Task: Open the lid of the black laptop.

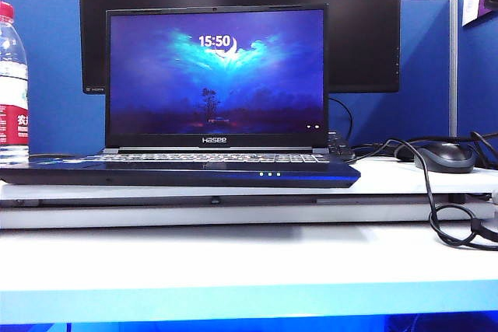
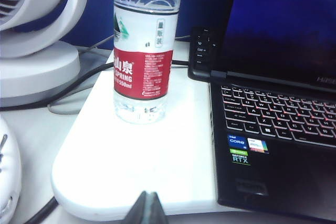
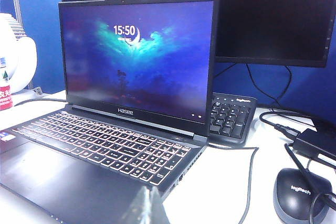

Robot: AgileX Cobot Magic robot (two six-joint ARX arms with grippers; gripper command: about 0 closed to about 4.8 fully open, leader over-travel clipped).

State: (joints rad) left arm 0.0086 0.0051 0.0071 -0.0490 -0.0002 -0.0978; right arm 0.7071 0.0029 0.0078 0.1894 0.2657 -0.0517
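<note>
Since the lid already stands upright behind the keys, lit with a lock screen and the Hasee mark on its lower bezel, the opening looks done as far as these views can judge. The black laptop sits on a white board on the surface, directly in front of a larger dark monitor; a water bottle stands just beside the laptop on the board, a separate keyboard lies behind its far corner, and a mouse rests farther out on that same side.

The left claw shows as a closed dark tip low in its wrist view, holding nothing, near the board's front edge on the bottle side of the laptop. The right claw appears as a blurred tip near the laptop's front corner on the mouse side; it is closed, and nothing is seen in it.

As a judgement, the lid is a thin, stiff but fragile panel on a firm hinge, its glossy back likely slippery. Any further adjustment should press on the top bezel's middle edge, never the screen face. The base looks heavy enough to stay put, though the board under it might slide.
</note>
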